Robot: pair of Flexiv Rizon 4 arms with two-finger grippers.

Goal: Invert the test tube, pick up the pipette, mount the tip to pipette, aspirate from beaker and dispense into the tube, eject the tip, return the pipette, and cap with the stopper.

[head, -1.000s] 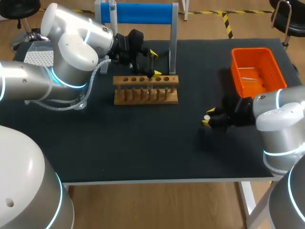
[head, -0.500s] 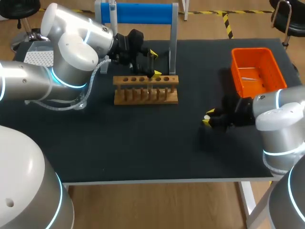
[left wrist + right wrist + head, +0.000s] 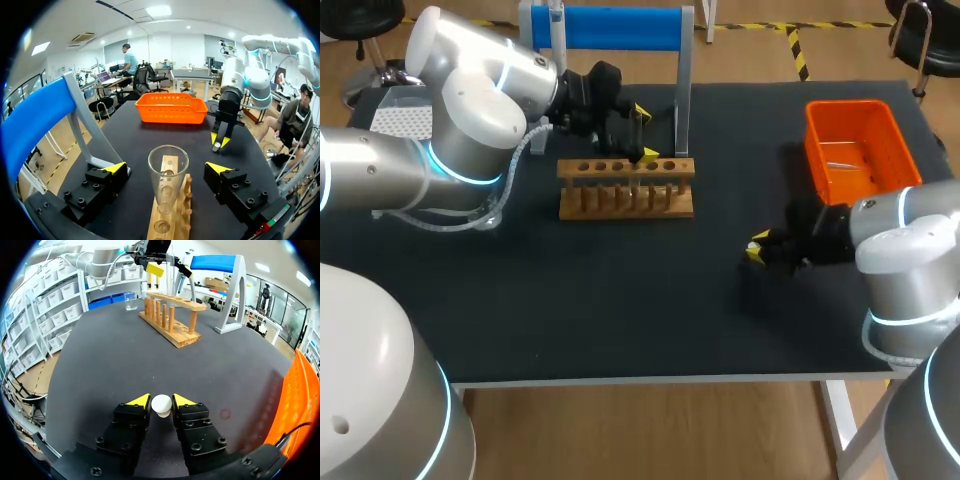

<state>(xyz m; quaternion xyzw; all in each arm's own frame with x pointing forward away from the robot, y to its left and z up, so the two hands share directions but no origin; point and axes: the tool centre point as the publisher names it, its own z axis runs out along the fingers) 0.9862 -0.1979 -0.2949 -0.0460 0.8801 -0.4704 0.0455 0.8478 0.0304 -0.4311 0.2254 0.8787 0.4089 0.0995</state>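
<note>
**Right gripper** [image 3: 161,400]: both yellow-tipped fingers [image 3: 138,400] are closing on the small white rounded stopper [image 3: 161,405], one pad on each side. It is at the black table top [image 3: 90,365], near the orange plastic basket [image 3: 855,150] and well apart from the rack. My reading is that the stopper is only now being gripped (capping comes last in the task).

**Left gripper** [image 3: 167,168]: the fingers are spread wide, one on each side of the clear glass test tube [image 3: 167,195], and neither touches it. The tube stands upright, mouth up, in a hole of the wooden test tube rack [image 3: 167,227]. The mouth faces up as it must to take liquid, so the inversion step looks done. I cannot tell whether this straddle is for taking hold or for letting go.

**Farther out:** a grey stand with a blue top bar [image 3: 610,28] sits just behind the rack, probably the pipette's place, though I cannot make the pipette out surely. A small clear glass beaker [image 3: 131,301] stands beyond the rack's far end, near the left arm.
</note>
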